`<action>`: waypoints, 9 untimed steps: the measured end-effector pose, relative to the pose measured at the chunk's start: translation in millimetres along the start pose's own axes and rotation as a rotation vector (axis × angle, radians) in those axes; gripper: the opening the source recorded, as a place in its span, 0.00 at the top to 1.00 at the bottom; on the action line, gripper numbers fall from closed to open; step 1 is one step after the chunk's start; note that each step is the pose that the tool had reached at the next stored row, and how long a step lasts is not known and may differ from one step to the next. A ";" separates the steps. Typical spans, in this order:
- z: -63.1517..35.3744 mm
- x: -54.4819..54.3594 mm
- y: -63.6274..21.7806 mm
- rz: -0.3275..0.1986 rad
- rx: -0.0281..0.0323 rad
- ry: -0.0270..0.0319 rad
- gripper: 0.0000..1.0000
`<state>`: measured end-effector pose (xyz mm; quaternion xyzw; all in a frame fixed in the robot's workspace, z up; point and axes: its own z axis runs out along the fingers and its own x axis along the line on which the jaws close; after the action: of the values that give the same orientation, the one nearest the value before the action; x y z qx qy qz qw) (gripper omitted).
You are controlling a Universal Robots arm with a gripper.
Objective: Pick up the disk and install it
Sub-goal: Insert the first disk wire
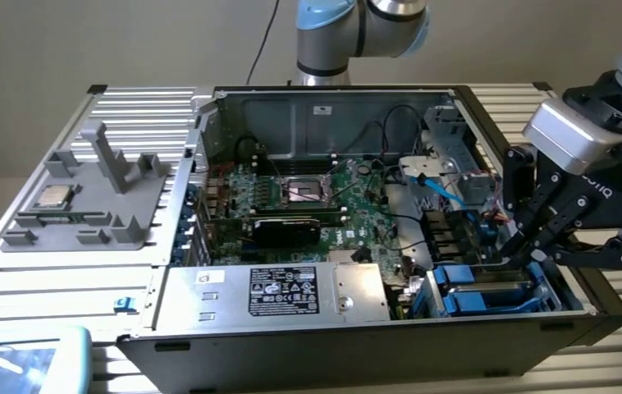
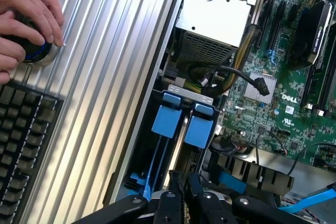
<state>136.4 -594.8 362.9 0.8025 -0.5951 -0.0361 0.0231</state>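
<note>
Hovering low over the near corner of the open computer case (image 1: pixel 344 353), on the exterior view's right, the hand (image 1: pixel 521 253) reaches down into the drive bay (image 1: pixel 557 300) with its fingers pressed nearly together. The disk (image 1: pixel 484 289) stands in that bay in its bright blue frame, just under the fingertips. From the wrist view the tips of the hand (image 2: pixel 180 182) sit right over the bay's blue rails, but I cannot tell whether they actually pinch the disk (image 2: pixel 167 121) or only rest against it. A second blue frame (image 2: pixel 199 131) lies close beside it. To my eye the work is at the install step, with picking up already behind it. Seating the disk, I'd judge, calls for a straight push along the rails with no tilt. Room is tight: the case wall runs just beside the hand, black cables (image 2: pixel 239 74) loop near the bay's far end, and a blue cable (image 1: pixel 442 193) crosses farther in. The silver power supply box (image 1: pixel 278 291) fills the near middle, with the motherboard (image 1: pixel 311 205) beyond it. Well apart on the exterior view's left, a processor chip (image 1: pixel 52 197) sits on a grey fixture (image 1: pixel 103 176) on the slatted desk (image 1: pixel 70 279). A person's hands (image 2: pixel 26 19) rest on a round knob (image 2: pixel 37 53) beside a keyboard (image 2: pixel 26 140).
</note>
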 end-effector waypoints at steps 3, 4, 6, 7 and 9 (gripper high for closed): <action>0.1 -3.0 -0.9 0.002 -0.0009 0.0069 0.84; 0.1 -3.7 -1.1 0.002 -0.0011 0.0079 0.84; 0.1 -4.1 -1.2 0.003 -0.0012 0.0083 0.84; 0.1 -4.1 -1.2 0.003 -0.0011 0.0083 0.84; 0.1 -4.1 -1.2 0.003 -0.0011 0.0083 0.84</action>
<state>136.3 -590.5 362.8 0.8016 -0.5963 -0.0331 0.0261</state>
